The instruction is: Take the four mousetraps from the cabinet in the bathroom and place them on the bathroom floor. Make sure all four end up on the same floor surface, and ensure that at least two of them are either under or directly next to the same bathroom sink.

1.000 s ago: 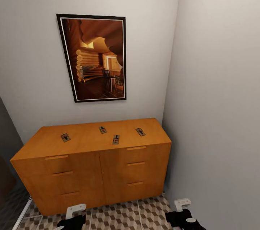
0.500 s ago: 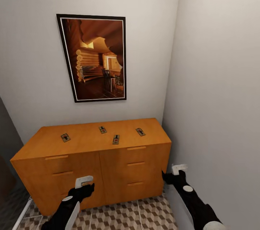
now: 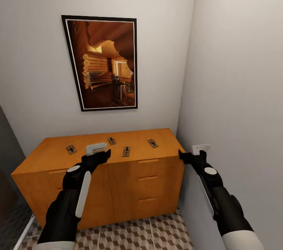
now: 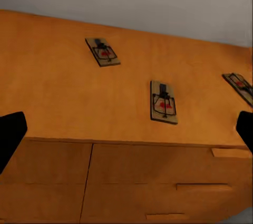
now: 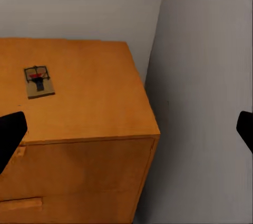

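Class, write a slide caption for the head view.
Both claws, left and right, raised before cabinet bearing four mousetraps.

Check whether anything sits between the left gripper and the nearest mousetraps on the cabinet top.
Nothing visible blocks it. The left gripper, jaws apart, hovers at the cabinet's front edge, with bare wood between it and the mousetraps.

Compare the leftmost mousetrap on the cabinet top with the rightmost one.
The leftmost mousetrap lies beyond the left gripper, away from the wall; the rightmost mousetrap lies near the cabinet's wall-side end, closer to the right gripper. They are angled differently. Both lie flat and untouched.
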